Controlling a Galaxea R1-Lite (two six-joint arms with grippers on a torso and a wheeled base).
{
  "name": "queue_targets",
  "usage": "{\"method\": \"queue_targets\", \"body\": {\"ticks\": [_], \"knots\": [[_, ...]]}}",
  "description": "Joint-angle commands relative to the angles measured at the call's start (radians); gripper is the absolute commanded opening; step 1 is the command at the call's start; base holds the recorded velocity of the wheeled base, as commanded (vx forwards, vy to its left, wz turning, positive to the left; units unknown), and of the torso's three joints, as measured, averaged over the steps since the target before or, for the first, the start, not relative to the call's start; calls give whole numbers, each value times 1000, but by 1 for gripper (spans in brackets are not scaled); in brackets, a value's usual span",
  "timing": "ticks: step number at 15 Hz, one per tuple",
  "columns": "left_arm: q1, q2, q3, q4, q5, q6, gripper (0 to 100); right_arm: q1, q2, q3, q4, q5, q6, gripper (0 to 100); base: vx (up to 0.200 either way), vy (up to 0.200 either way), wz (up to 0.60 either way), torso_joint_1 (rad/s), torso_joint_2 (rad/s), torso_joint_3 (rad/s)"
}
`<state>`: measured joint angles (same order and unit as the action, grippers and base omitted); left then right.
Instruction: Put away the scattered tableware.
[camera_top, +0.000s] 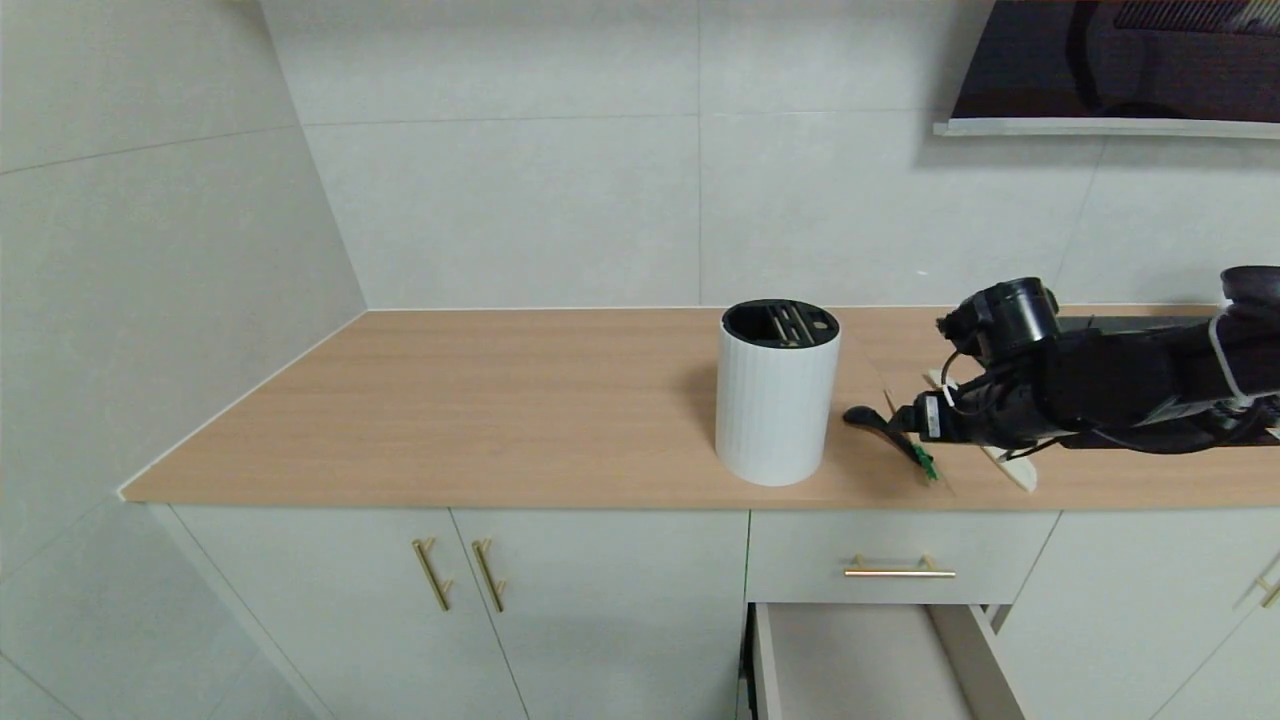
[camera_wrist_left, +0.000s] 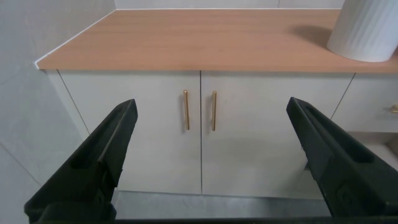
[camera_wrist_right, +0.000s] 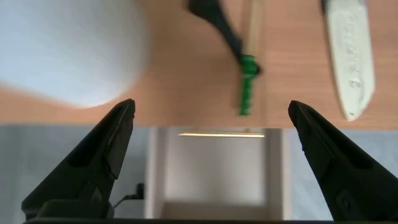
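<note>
Both spread wide, empty.
Left gripper (camera_wrist_left: 211, 102) faces cupboard doors (camera_wrist_left: 155, 137); right gripper (camera_wrist_right: 210, 106) hovers over spoon (camera_top: 862, 416) near worktop's (camera_top: 500, 400) front edge.

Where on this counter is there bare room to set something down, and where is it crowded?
The widest bare patch is the countertop between the left wall and the white holder. A strip runs behind the holder along the back wall. Crowded: right of the holder, a black spoon, a green-tipped utensil and a pale utensil lie below the right gripper.
</note>
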<state>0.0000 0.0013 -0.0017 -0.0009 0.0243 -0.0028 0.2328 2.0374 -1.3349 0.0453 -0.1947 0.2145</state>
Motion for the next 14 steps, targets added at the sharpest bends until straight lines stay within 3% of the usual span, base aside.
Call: {"method": "queue_targets", "body": {"ticks": [1, 5, 14], "knots": [[0, 0, 0, -1, 0, 0, 100, -1, 70, -4, -10, -15, 0, 100, 0, 0, 0, 0, 0, 0], [0, 0, 0, -1, 0, 0, 100, -24, 144, -4, -94, -42, 0, 100, 0, 0, 0, 0, 0, 0], [0, 0, 0, -1, 0, 0, 100, -38, 198, -6, -96, -42, -29, 100, 0, 0, 0, 0, 0, 0]]}}
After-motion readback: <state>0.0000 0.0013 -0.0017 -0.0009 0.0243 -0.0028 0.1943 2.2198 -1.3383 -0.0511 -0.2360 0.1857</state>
